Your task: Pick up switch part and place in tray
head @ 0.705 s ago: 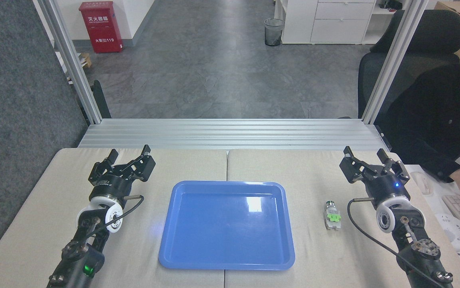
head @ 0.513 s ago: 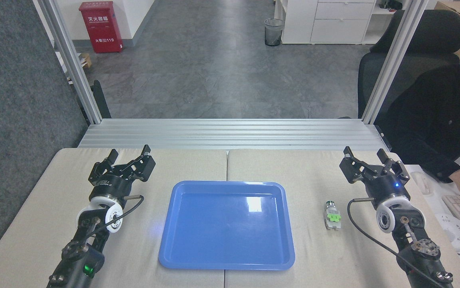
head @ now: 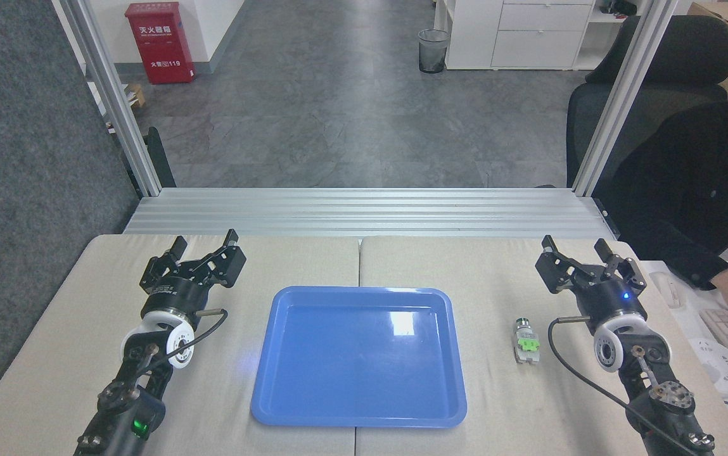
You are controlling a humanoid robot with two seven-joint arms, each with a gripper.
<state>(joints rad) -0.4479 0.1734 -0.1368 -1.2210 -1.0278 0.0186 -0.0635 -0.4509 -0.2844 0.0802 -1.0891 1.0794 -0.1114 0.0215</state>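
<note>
Head view: the switch part lies on the table just right of the tray, outside it and untouched. Left gripper and right gripper both stand with fingers spread apart, holding nothing.

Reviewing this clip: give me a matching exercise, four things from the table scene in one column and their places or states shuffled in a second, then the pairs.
Things:
1. switch part
2. tray
3. left gripper
4. right gripper

Places or states:
A. open, left of the tray
B. lying on the table between tray and right arm
C. empty, at the table's middle
D. open, beyond the switch part, to its right

Pairs: 1-B, 2-C, 3-A, 4-D
</note>
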